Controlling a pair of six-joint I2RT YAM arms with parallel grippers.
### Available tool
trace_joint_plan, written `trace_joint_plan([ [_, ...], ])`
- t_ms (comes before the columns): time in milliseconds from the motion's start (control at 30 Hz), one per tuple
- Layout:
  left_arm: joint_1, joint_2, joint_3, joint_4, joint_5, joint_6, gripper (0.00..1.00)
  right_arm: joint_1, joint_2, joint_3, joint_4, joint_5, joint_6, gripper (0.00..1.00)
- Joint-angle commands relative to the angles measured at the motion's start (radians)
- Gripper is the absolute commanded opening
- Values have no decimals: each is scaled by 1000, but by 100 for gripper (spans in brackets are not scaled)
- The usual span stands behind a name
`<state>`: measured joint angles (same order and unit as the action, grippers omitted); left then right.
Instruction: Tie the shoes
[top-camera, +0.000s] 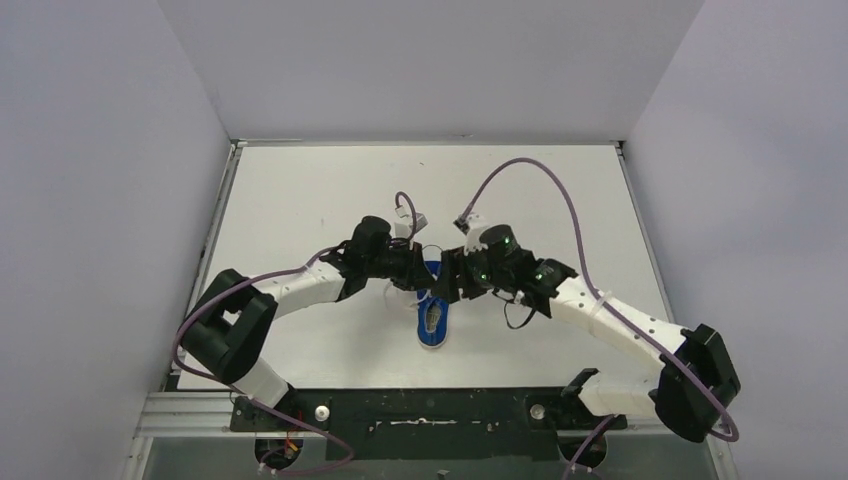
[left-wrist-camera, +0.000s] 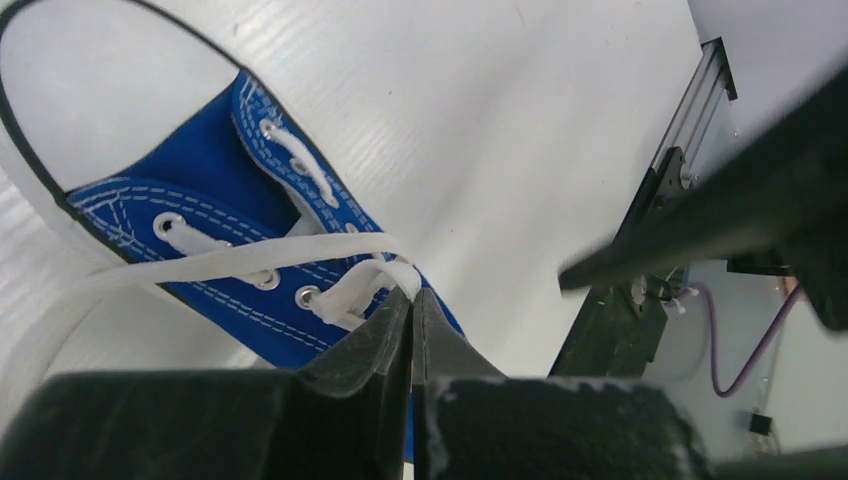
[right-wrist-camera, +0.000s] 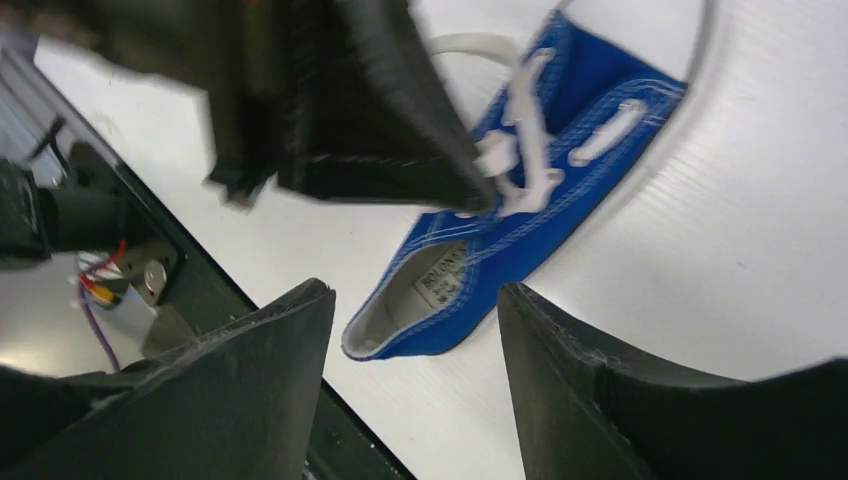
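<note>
Upright blue sneaker (top-camera: 434, 320), white laces (left-wrist-camera: 295, 163)

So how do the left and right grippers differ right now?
The left gripper has its jaws shut, pinching a white lace by the blue sneaker eyelets; the right gripper has its jaws wide open and holds nothing. The left gripper touches the lacing; the right gripper hangs clear of the blue sneaker. Both are black and close around it.
</note>
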<state>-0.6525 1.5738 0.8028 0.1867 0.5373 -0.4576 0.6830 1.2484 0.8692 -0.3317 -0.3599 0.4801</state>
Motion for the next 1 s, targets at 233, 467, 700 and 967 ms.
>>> trace_joint_plan([
  [233, 142, 121, 89, -42, 253, -132, 0, 472, 172, -72, 513, 440, -298, 58],
  [467, 199, 219, 182, -213, 360, -81, 0, 503, 410, 10, 632, 571, -355, 59],
  [700, 235, 267, 218, -279, 384, -43, 0, 490, 521, 51, 704, 640, -344, 59],
  [967, 237, 282, 259, -305, 385, -18, 0, 460, 618, 60, 726, 628, -300, 49],
])
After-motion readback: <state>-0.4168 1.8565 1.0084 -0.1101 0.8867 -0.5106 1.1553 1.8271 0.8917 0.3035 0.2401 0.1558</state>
